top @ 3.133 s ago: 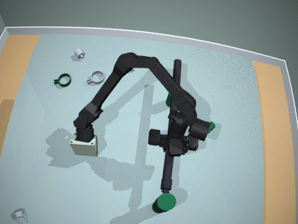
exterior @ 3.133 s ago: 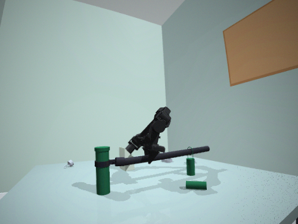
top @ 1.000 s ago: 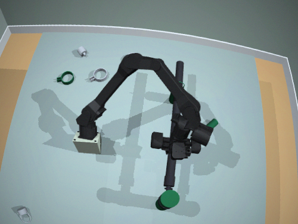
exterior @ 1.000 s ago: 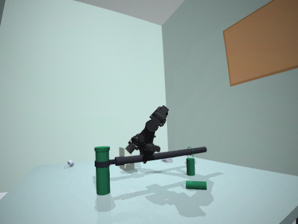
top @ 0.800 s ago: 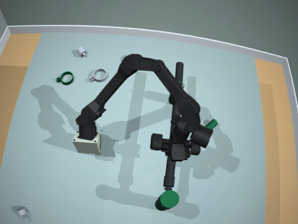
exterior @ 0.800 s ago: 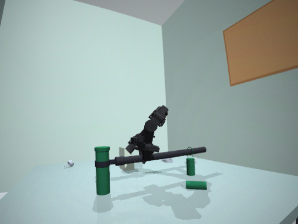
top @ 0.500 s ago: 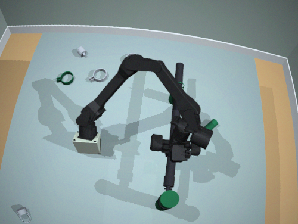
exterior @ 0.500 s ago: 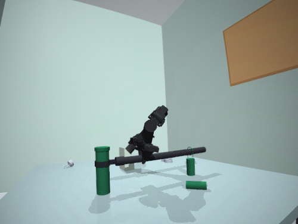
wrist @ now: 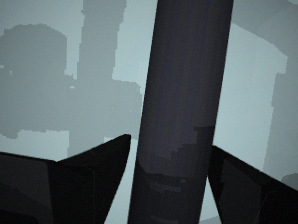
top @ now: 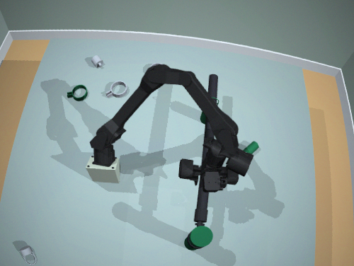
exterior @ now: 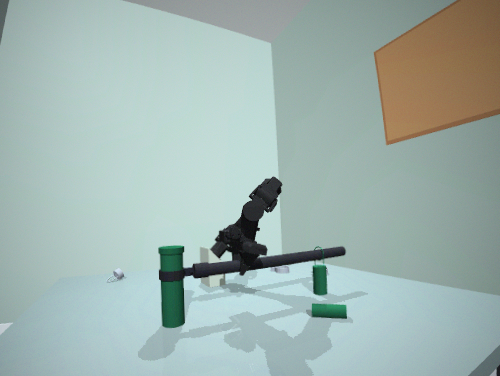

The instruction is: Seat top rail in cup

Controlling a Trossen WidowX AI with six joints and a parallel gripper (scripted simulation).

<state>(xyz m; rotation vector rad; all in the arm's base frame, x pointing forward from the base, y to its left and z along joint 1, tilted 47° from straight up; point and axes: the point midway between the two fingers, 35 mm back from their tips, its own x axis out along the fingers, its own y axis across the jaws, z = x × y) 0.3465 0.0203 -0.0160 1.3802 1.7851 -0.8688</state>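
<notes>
"Fence top rail [top: 202, 198] [exterior: 295, 259] [wrist: 185, 75], a long dark round bar: where do you have it from above?"

"I see it running under my black arm [top: 132, 103] towards the big round green post [top: 201, 236] [exterior: 172, 302]. Its near end meets the dark, wider cylindrical rail-end cup [top: 200, 215] [exterior: 201, 270], beside the post. My black gripper [top: 204, 178] [exterior: 249, 266] [wrist: 168, 146] hides the middle stretch. Off by the arm's base lie a green ring clamp [top: 86, 94] and a pale grey one [top: 125, 89]."

"And from outside?"

"I can see the dark brace band [exterior: 171, 275] round the post, a little below its green cap [exterior: 171, 249], with the cup joined to it. The rail enters the cup's open end, but I can't tell how deep its cut end sits. At the other end it passes through the thin green wire loop [exterior: 319, 247] above a short green post [exterior: 320, 280]. A green cylinder [exterior: 329, 310] lies on its side nearby."

"Have you let go?"

"At the wrist, I have the jaws partly open, straddling the rail without clamping it. There's daylight on the left of the picture; on the right, the finger looks so close that I can't tell whether it touches."
</notes>
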